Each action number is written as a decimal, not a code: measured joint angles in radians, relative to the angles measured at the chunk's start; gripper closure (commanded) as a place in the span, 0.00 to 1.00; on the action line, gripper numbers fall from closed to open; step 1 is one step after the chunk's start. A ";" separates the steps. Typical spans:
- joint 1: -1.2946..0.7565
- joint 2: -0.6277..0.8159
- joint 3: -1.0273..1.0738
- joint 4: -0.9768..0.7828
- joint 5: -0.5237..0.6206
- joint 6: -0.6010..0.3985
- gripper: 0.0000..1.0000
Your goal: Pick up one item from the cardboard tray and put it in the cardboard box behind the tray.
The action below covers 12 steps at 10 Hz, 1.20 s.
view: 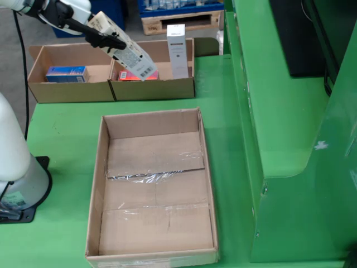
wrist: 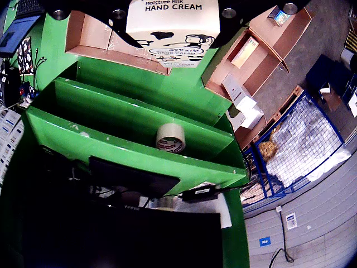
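Observation:
In the side view, my gripper [view: 107, 40] is shut on a cream hand cream box [view: 127, 51]. The box hangs tilted above the right compartment of the cardboard tray [view: 72, 92] at the back. That compartment holds a red item [view: 129, 76] and an upright white box [view: 177, 51]. A blue box [view: 66, 73] lies in the left compartment. The large cardboard box [view: 99, 184] in front of the tray is empty. In the view riding on the gripper, the hand cream box [wrist: 173, 28] fills the top centre between the dark fingers [wrist: 118, 23].
A green shelf unit [view: 279, 123] rises along the table's right side, with a roll of tape [wrist: 170, 138] on one shelf. The arm's white base [view: 17, 167] stands at the left. Cardboard compartments [wrist: 89, 36] and white boxes [wrist: 240, 92] show beyond the held box.

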 measured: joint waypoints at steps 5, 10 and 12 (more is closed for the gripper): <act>0.218 0.055 0.000 -0.066 -0.092 0.118 1.00; 0.451 0.012 0.000 0.011 -0.127 0.150 1.00; 0.549 -0.031 0.000 0.094 -0.118 0.120 1.00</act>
